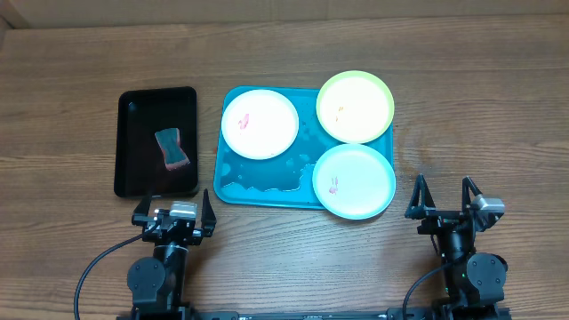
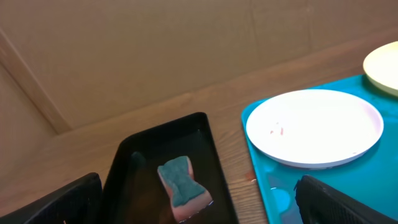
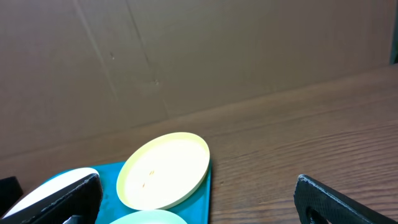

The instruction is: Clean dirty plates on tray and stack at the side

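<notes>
Plates (image 1: 259, 124) on tray (image 1: 267, 183) lie ahead, between left gripper (image 1: 174, 201) and right gripper (image 1: 442, 184) (both agape).

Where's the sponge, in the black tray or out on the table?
In. The sponge lies flat on the floor of the black tray, inside its rim, in both the overhead and left wrist views.

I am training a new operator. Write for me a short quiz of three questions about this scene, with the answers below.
1. True or false: the sponge lies in the black tray.
2. How many plates sit on the turquoise tray? A: two. B: three. C: four.
3. Fill in: the left gripper and the right gripper are both ___, holding nothing.

Key: 1 true; 2 B; 3 open.
</notes>
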Robot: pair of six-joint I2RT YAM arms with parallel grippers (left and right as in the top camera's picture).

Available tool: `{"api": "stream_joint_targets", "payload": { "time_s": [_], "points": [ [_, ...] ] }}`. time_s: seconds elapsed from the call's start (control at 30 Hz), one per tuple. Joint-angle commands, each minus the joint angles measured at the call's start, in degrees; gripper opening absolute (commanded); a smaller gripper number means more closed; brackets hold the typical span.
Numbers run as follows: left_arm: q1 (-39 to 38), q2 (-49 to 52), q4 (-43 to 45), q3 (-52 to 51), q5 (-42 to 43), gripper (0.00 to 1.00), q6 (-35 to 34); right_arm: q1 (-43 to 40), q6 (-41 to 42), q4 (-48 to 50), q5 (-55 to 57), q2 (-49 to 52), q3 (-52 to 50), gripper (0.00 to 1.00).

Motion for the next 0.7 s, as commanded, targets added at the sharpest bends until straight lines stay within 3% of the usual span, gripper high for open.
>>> {"api": "stream_joint_targets", "payload": {
  "time_s": [0.0, 0.27, 0.47, 0.67],
  "points": [
    [-0.39, -0.7, -0.02, -0.28, -1.18, 1.0, 1.68, 0.26, 0.0, 0.52, -0.87, -0.68, -0.59, 1.0],
    [-0.39, -0.7, 5.35, -0.28, 6.36, 1.0, 0.72, 0.26, -0.02, 2.08, -1.92, -0.68, -0.07, 1.0],
    [-0.39, -0.7, 7.41, -0.13, 11.37, 1.0, -6.36, 0.26, -0.28, 1.79, -1.88, -0.66, 3.37, 1.0],
    [-0.39, 0.28, 2.69, 6.97, 11.91, 1.0, -9.18, 0.26, -0.31, 0.5, -4.96, -0.66, 7.85, 1.0]
  ]
}}
